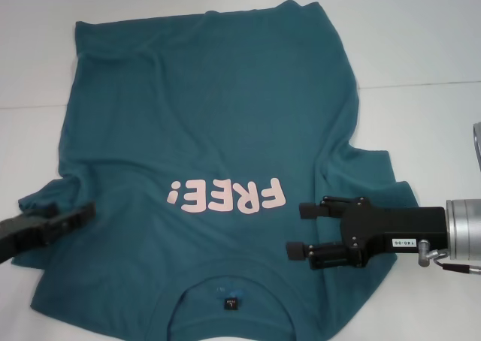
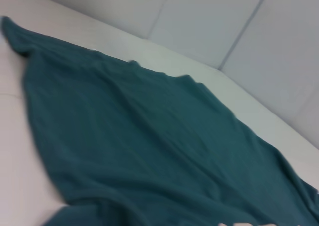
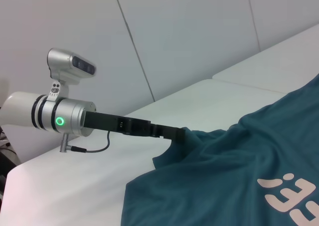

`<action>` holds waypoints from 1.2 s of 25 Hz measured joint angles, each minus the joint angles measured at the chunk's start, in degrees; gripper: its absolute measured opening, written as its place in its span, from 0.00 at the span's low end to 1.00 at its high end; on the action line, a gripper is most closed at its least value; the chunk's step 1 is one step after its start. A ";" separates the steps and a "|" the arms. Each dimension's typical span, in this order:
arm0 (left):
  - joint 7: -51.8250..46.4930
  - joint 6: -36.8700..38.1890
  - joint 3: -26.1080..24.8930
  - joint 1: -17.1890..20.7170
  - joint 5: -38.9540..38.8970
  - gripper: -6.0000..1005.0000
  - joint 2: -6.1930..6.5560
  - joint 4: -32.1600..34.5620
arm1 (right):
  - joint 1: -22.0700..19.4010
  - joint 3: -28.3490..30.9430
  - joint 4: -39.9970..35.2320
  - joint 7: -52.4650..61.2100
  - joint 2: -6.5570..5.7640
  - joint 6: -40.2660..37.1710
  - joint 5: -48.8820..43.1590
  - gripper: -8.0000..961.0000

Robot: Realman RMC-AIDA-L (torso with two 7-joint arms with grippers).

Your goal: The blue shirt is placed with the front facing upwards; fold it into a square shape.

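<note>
On the white counter (image 1: 421, 48) the blue shirt (image 1: 218, 123) lies spread, front up, collar nearest me, not a single fold made yet. My left tool (image 1: 71, 217) is at the left sleeve, though I cannot tell whether it is pinching it. My right tool (image 1: 301, 228) hangs spread over the right shoulder, holding nothing. All folds remain.

Even, diffuse overhead light fills all three views, bright on the white table (image 1: 421, 48) and throwing only faint, soft shadows under the folds of the blue shirt (image 1: 210, 131). The left wrist view is smeared and soft across the whole cloth, while the head view is slightly hazy. The right wrist view is the sharpest, with mild glare on the left arm's metal wrist (image 3: 65, 119).
</note>
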 joint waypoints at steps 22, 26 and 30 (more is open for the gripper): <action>0.19 -7.28 -0.62 -0.07 0.00 0.94 0.25 0.63 | -0.28 0.06 0.05 0.75 -0.07 -0.02 0.68 0.98; 0.07 -7.35 0.92 -0.09 0.04 0.94 0.16 0.57 | -0.29 0.49 0.04 0.74 -0.12 0.00 0.72 0.98; -0.03 -6.40 1.69 -0.05 0.07 0.94 0.02 0.92 | -0.39 0.79 -0.04 0.74 -0.21 0.00 0.72 0.98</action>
